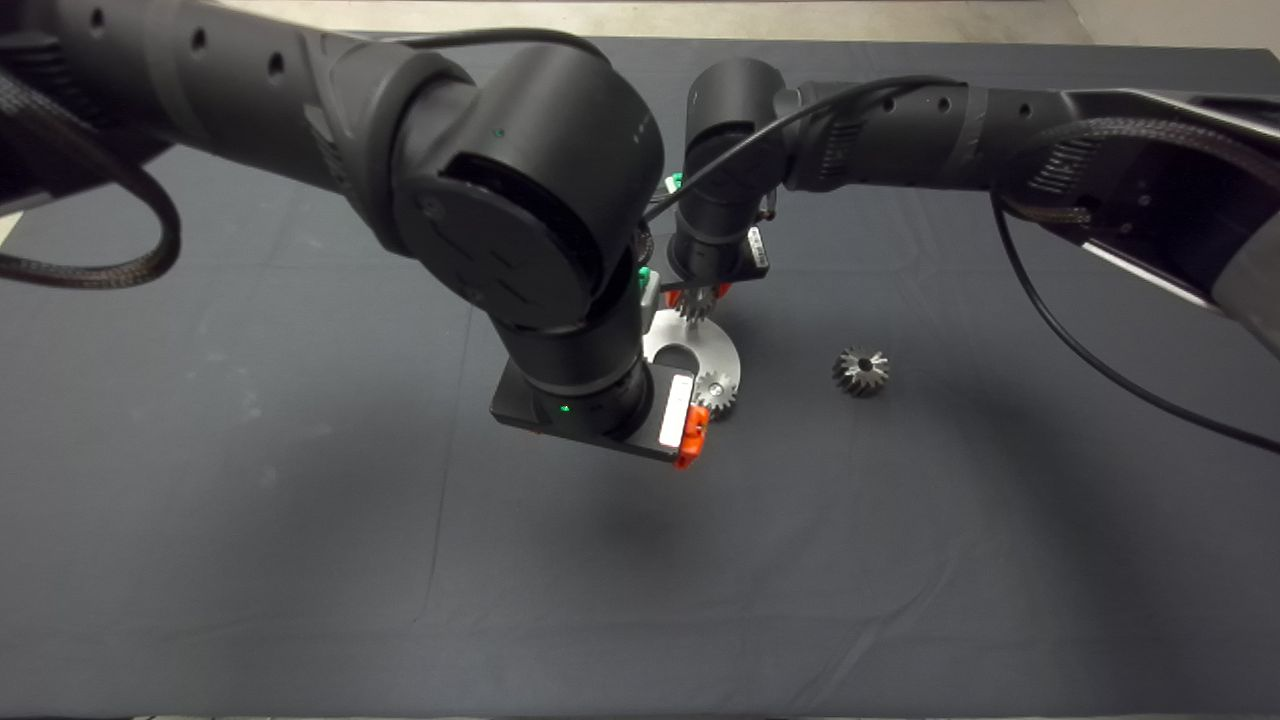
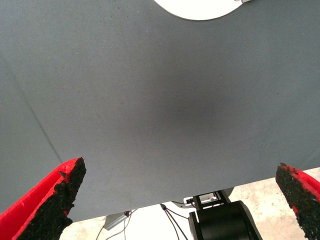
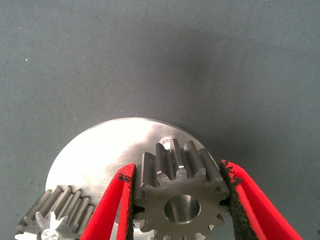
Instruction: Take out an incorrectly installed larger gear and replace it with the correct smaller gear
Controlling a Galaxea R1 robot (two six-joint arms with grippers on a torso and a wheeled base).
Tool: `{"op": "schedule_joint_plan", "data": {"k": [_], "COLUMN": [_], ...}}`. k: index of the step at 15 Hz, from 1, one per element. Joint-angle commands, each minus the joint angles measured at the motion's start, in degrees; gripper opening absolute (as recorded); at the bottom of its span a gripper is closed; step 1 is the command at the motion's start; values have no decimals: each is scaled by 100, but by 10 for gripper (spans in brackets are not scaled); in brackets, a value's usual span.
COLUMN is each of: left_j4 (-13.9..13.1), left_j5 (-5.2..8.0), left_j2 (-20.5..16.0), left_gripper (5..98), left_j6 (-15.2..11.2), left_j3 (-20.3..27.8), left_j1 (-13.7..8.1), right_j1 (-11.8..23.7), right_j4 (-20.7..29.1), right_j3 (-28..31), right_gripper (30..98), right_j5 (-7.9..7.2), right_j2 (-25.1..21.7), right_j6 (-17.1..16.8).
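Looking down from the head camera, I see a dark grey cloth mat [image 1: 300, 560] covering the table, faintly creased, with a strip of pale floor [image 1: 640, 18] beyond its far edge. Both black arms reach in to the middle of the mat. Near the centre lies a round, flat plate of bright brushed metal [image 1: 722, 362], partly hidden by the left arm's wrist. A small silver gear [image 1: 715, 392] with fine teeth sits at the plate's near edge. The right gripper [image 1: 697, 297] hangs over the plate's far edge with the smaller gear [image 1: 694, 304] between its red fingers. The larger gear [image 1: 861, 371], dark steel, cone-shaped with coarse teeth, lies alone on the mat to the right of the plate, well apart from it. The left gripper [image 1: 690, 437] is over the mat just beside the plate's near edge.

From the left wrist camera, I see the left gripper [image 2: 180, 200] spread wide and holding nothing, its rough black pads [image 2: 69, 195] far apart over bare mat [image 2: 160, 100]. An edge of the pale plate [image 2: 200, 9] shows, and past the mat's edge some light floor [image 2: 280, 195] and a black machine part [image 2: 225, 222].

From the right wrist camera, I see the right gripper [image 3: 177, 202] clenched on the smaller gear [image 3: 177, 187], pads pressed against its teeth on both sides. Its steel is matte grey with a smooth centre hole. It is held above the brushed plate [image 3: 110, 150]. A second toothed silver gear [image 3: 60, 212] stands on the plate beside it.
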Motion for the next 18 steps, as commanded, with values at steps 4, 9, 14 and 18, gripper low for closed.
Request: {"op": "schedule_joint_plan", "data": {"k": [4,9,14,18], "left_j4": [21,21,21,21], "left_j5": [351,351,355,351], "left_j2": [4,14,14,66], "left_gripper": [976,976,976,976], "left_j6": [11,20,20,20], "left_j3": [13,-15,-24,-71], "left_j1": [-75,-76,-76,-76], "right_j1": [-80,-72,-75,-75], "right_j4": [-379,-394,-397,-379], "right_j3": [12,18,-14,3], "right_gripper": [370,369,369,369], "right_j5": [-507,-507,-511,-516], "right_j2": [-22,-13,66,66], "right_j6": [20,20,20,29]}}
